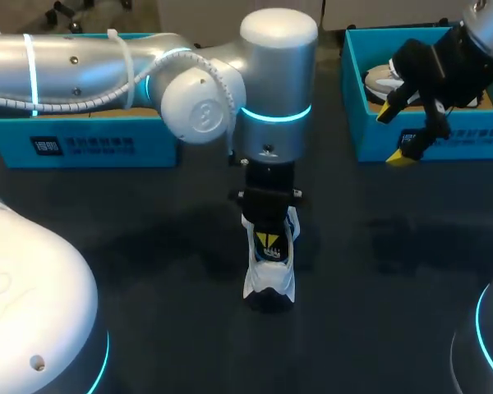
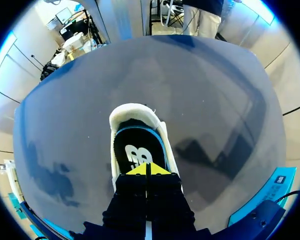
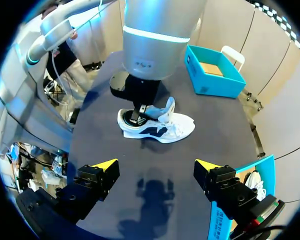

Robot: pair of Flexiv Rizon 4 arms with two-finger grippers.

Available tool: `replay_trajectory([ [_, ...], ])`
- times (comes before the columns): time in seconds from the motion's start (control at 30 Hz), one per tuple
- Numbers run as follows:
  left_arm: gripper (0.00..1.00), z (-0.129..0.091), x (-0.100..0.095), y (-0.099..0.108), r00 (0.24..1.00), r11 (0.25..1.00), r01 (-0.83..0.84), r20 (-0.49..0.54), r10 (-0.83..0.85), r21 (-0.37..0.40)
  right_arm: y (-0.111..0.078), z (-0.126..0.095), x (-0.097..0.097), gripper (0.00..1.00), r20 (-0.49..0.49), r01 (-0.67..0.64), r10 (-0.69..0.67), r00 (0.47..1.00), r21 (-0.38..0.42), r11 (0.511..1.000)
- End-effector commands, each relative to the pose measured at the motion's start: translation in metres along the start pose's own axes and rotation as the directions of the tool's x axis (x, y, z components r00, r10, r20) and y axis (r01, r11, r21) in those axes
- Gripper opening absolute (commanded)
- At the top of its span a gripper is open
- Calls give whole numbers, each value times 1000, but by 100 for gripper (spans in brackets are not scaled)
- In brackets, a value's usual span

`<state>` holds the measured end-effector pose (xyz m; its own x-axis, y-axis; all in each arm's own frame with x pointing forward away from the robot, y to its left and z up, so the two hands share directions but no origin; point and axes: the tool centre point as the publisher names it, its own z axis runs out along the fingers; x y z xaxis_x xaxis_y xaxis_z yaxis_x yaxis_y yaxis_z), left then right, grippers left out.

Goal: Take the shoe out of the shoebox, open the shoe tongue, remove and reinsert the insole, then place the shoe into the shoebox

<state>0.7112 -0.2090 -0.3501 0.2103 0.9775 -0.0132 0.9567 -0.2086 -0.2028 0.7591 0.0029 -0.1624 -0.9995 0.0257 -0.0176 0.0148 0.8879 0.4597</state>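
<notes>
The shoe point(image 1: 269, 271), white with dark panels, stands on its sole on the dark table point(image 1: 148, 246), near the centre of the head view and a little below the middle of the frame. The left arm point(image 1: 99, 70) comes in from the upper left and bends down over it. The left tool point(image 1: 269, 240) is sunk into the shoe's opening. Seen from the left wrist, this tool's yellow tips are pressed together with only a hairline between them. They sit right on the black insole point(image 2: 137, 150) (blue-rimmed, with a white mark), which lies inside the shoe. Whether a thin edge of the insole is nipped between the tips I cannot tell, since the fingers cover that spot. In the right wrist view the shoe lies side-on, well ahead of the right tool point(image 3: 155, 165), with its tongue point(image 3: 168, 107) standing up just beside the left arm's black fingers. The right tool's fingers are spread wide and hold nothing. In the head view this tool hangs at the upper right, over the front wall of the right box point(image 1: 468, 135), a blue box with a second shoe point(image 1: 381, 82) in it. The left box point(image 1: 82, 144), also blue, sits at the upper left behind the left arm, well apart from the shoe. The right wrist view shows a bare brown floor inside it.
</notes>
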Motion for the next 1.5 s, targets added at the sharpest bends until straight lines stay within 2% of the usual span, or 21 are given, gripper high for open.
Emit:
replay_trajectory([
  [0.03, 0, 9, -3, -4, 1000, 1000, 6, -11, -6, -17, 0, 1, -1, 100, -2, -1, 1, 1000, 4, 1000],
  [0.4, 0, 32, -5, -8, 997, 997, 67, -18, -68, -43, 0, 1, -1, 100, -2, -1, 1, 1000, 4, 1000],
  [0.67, 0, 13, 3, -14, 997, 996, 78, 8, -78, -52, 0, 1, -1, 100, -2, -1, 1, 1000, 4, 1000],
  [0.9, 0, 7, 2, -22, 998, 998, 56, 37, -56, -1, 0, 1, -1, 100, -2, -1, 1, 1000, 4, 1000],
  [1.3, 0, 32, -9, -25, 998, 998, 48, 49, -50, 47, 0, 1, -1, 100, -2, -1, 1, 1000, 4, 1000],
  [1.5, 0, 48, -13, -24, 997, 997, 68, 40, -70, 35, 0, 1, -1, 100, -2, -1, 1, 1000, 4, 1000],
])
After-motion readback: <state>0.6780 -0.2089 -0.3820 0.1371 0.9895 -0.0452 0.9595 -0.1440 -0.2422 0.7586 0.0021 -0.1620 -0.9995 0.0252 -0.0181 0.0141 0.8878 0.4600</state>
